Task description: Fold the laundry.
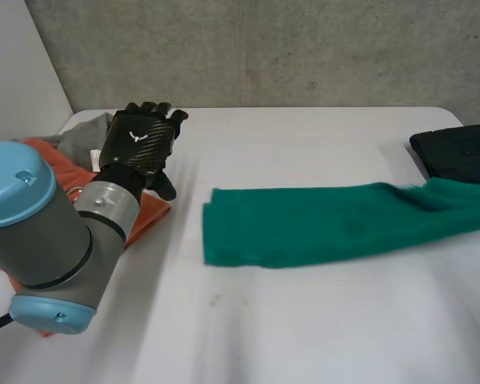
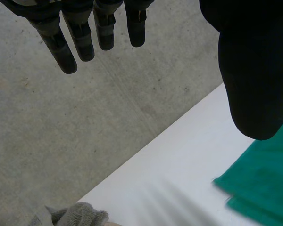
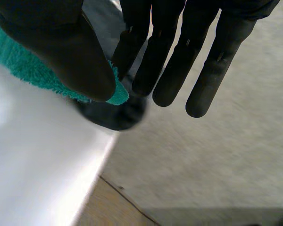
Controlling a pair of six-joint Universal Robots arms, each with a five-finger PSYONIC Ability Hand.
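green towel [image 1: 304, 228] stretched long and narrow across the middle of the tabletop [image 1: 304, 320]. one end squared off near the left arm, the other running off toward the right side. right end meeting the near edge of a black cloth [image 1: 456, 152], itself at the far right of the tabletop.

right robot hand [image 3: 61, 52] clamped on the towel's end. in the right wrist view, green edge pinched between the thumb and the nearest of the straight fingers [image 3: 212, 70]. remaining fingers straight, side by side, clear of the towel. just past those fingertips, the black cloth at the tabletop's edge, with grey wall [image 3: 203, 155] beyond it.

left robot hand [image 1: 140, 140] up over the far left of the tabletop, well apart from the towel. beneath it an orange cloth [image 1: 148, 212], and beside that a grey cloth [image 1: 84, 136] bunched toward the far left corner. in the left wrist view, fingers straight and spread, thumb well away from them, nothing held. just past the thumb's tip in that view, a corner of the green towel flat on the tabletop. farther along, toward the side of the fingertips, a tuft of the grey cloth at the tabletop's rim. concrete wall [image 1: 264, 48] behind the tabletop.
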